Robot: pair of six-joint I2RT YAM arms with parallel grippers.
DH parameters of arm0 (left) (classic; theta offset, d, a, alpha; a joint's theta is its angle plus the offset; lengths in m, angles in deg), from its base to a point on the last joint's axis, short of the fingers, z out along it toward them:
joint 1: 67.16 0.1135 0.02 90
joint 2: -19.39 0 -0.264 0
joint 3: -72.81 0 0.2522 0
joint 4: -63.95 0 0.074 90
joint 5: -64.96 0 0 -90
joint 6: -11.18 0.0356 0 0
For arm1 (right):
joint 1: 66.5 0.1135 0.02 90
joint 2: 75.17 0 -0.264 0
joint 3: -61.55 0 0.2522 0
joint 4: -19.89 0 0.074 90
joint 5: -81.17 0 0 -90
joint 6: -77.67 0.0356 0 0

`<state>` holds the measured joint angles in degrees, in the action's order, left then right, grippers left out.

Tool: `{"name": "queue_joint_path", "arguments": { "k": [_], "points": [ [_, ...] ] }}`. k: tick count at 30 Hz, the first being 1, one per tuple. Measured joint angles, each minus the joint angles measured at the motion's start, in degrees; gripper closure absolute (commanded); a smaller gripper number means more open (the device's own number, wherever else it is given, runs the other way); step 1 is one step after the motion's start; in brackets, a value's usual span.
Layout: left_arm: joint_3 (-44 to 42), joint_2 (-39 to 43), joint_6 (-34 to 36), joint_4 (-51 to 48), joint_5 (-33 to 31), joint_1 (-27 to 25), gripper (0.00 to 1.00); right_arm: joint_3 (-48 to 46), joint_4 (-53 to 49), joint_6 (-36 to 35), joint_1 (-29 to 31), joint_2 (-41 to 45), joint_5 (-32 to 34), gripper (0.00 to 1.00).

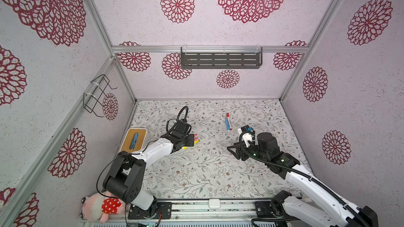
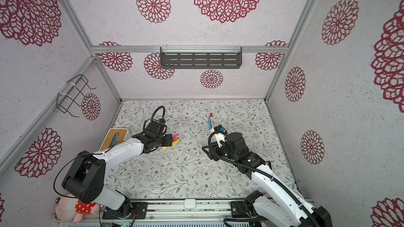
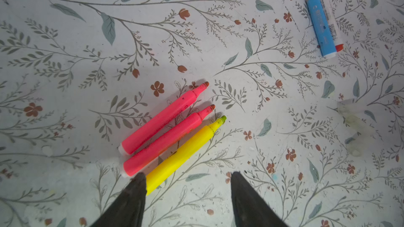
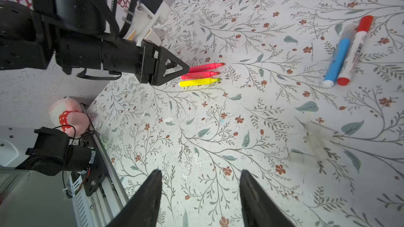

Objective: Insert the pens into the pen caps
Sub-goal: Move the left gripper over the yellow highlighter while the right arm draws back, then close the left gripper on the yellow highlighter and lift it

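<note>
While the left gripper (image 3: 188,174) is hovering spread, one fingertip (image 3: 136,184) over the pink and yellow pens (image 3: 166,132) lying toward the worktop's (image 1: 196,171) left edge, right gripper (image 4: 201,171) gaping empty, clear caps (image 4: 317,140) lying near blue and white pens (image 3: 319,25) toward the far edge

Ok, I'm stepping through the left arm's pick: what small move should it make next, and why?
Probably nudge the left claw across until its open jaws straddle the yellow pen. It holds nothing, and one finger sits over that pen's rear end instead of beside it.
</note>
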<state>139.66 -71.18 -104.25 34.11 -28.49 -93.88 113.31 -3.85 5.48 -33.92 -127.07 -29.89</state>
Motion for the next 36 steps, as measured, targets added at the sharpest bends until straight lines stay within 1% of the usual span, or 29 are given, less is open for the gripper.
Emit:
{"name": "queue_joint_path", "arguments": {
  "k": [13, 21, 36],
  "points": [
    [2.62, -6.56, 2.91, -2.01, 1.53, 0.26, 0.39, -3.37, 2.23, 2.82, 0.0, 3.04, 0.52, 0.41],
    [2.86, -7.26, 3.19, -2.14, 1.75, 0.26, 0.4, -5.7, 2.82, 4.37, 0.0, 4.37, 1.25, 0.41],
    [3.78, -10.73, 3.58, -2.14, 2.93, 0.26, 0.43, -6.45, 5.33, 6.1, 0.0, 5.35, 1.31, 0.42]
  ]
}}
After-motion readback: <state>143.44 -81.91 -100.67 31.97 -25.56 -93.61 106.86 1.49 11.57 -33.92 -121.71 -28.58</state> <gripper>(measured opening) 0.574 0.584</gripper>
